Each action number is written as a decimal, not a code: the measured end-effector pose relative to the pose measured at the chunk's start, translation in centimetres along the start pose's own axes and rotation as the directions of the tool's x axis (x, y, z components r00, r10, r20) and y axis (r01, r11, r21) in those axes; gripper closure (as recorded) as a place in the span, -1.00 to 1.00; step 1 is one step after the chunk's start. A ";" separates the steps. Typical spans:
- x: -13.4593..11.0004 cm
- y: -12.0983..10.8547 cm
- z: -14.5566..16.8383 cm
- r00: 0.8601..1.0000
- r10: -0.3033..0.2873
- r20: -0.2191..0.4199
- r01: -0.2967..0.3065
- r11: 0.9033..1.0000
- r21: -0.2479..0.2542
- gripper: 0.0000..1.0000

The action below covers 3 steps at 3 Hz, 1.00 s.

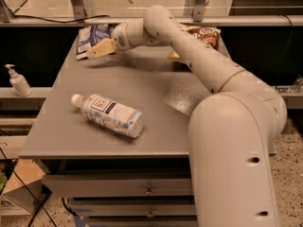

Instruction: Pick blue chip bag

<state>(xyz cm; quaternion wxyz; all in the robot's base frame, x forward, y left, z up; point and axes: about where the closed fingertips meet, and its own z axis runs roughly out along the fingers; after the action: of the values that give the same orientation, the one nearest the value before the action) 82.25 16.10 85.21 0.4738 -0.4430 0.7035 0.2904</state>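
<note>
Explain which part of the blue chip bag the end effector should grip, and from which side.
Probably its near edge, approached from the table's middle. The blue chip bag lies flat at the far left corner of the table, so a crinkled edge offers more to pinch than its flat face. The end effector sits right at that edge.

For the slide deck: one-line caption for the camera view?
The tool at the blue chip bag on the table's far-left corner; plastic bottle lies nearer.
</note>
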 end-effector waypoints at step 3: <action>-0.1 -0.7 2.3 1.000 0.026 0.010 -0.026 1.000 0.004 0.28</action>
<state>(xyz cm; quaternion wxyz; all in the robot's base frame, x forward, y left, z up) 83.82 17.76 84.38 0.4744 -0.4315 0.7074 0.2973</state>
